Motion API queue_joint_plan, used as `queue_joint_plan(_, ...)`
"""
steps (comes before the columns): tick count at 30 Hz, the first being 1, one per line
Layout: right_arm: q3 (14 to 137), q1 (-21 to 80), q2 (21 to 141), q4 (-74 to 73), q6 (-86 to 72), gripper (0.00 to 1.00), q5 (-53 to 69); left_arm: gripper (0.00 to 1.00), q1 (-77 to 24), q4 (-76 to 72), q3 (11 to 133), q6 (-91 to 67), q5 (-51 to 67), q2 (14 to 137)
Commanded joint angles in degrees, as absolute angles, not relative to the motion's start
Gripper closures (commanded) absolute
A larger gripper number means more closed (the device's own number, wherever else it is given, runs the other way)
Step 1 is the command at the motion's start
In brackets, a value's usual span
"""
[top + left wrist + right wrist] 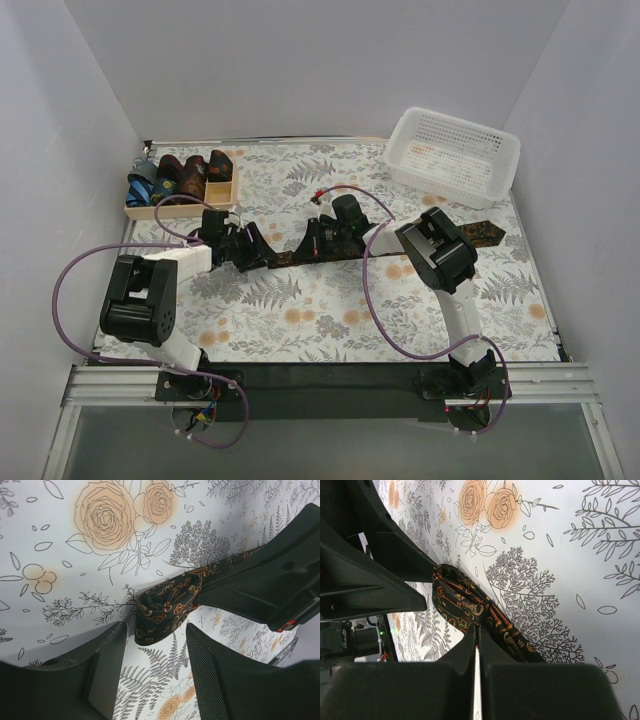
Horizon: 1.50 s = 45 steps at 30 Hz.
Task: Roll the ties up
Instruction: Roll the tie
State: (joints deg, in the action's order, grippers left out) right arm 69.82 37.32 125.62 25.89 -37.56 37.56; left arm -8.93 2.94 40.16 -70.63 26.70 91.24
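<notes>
Wooden tray (pixel 175 209) of rolled ties (pixel 190 175) was seen far left. Left end effector (pixel 156 630) was held released, jaws parted either side of started roll, judged ready to catch and turn it. Dark speckled tie (pixel 167 607) was laid mid-worktop (pixel 330 320), coiled end pointed left. Right end effector (pixel 476 630) was clenched, tips pressed on fabric beside roll, likely against unwinding; pinch not discernible. Long axis was laid left-right, wide tip (pixel 488 232) pointed right, near white basket (pixel 440 186).
</notes>
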Motion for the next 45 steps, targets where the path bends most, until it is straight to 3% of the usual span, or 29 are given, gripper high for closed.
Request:
queue_joint_plan(1, 70.4, 36.6, 128.0, 23.8, -36.1, 0.99, 36.6, 0.52, -8.9, 4.9, 40.7, -67.4, 27.3, 93.3)
queue_joint_plan(29, 69.3, 36.1, 128.8, 24.3, -38.3, 0.99, 36.7, 0.50, -11.5, -3.4, 33.5, -74.8, 26.0, 94.7)
queue_joint_plan(35, 69.1, 36.0, 128.8, 24.4, -38.6, 0.99, 36.9, 0.42, -11.5, -3.3, 33.1, -75.4, 24.3, 95.2)
queue_joint_plan(45, 68.8, 36.0, 128.8, 25.0, -39.1, 0.99, 37.1, 0.41, -13.9, -4.0, 34.0, -76.8, 23.9, 97.1)
